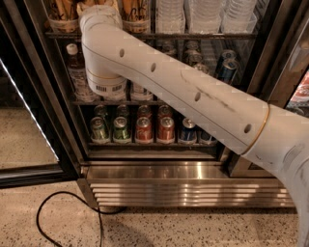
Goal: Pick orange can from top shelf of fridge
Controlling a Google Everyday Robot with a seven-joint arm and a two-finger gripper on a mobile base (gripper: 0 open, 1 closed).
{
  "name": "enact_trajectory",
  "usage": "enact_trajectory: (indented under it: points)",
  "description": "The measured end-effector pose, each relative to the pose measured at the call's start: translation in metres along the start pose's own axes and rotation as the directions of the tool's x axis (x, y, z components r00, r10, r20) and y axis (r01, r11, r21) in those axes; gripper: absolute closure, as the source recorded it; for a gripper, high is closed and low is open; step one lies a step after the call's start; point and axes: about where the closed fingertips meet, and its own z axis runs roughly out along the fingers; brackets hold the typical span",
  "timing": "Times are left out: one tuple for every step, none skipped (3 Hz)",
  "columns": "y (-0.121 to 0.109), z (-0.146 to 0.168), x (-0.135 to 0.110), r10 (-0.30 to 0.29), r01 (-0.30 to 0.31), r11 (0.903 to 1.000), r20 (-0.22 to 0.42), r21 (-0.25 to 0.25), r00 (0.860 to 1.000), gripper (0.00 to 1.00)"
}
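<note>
The fridge (pixel 65 125) stands open, with a black frame and a ribbed steel base panel (pixel 183 185). The top shelf (pixel 193 35) is the uppermost wire rack in view. Orange-tan cans with dark markings (pixel 61 12) stand on it at the left, and another (pixel 136 10) stands right of my arm; the frame's top edge cuts them off. My white arm (pixel 193 96) reaches from the lower right into the fridge, and its elbow (pixel 99 19) sits in front of the top shelf between these cans. The gripper is out of view past the top edge.
Stacks of clear plastic cups (pixel 203 14) fill the right of the top shelf. The middle rack holds a white-capped bottle (pixel 75 67) and blue cans (pixel 226 67). The lowest rack holds silver-green cans (pixel 100 130), red cans (pixel 143 130) and blue cans (pixel 188 131). The glass door (pixel 24 96) is swung open at left. A black cable (pixel 63 212) lies on the floor.
</note>
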Motion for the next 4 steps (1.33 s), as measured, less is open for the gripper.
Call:
enact_trajectory:
  points:
    - [-0.001, 0.002, 0.0, -0.002, 0.002, 1.0, -0.002, -0.003, 1.0, 0.57]
    - [-0.006, 0.006, -0.006, 0.014, -0.013, 0.9996, 0.032, -0.023, 0.999, 0.8]
    - [-0.009, -0.001, -0.029, 0.024, -0.02, 0.9985, 0.092, -0.05, 0.995, 1.0]
    - [-0.011, -0.013, -0.056, 0.02, -0.009, 0.9973, 0.15, -0.073, 0.988, 1.0]
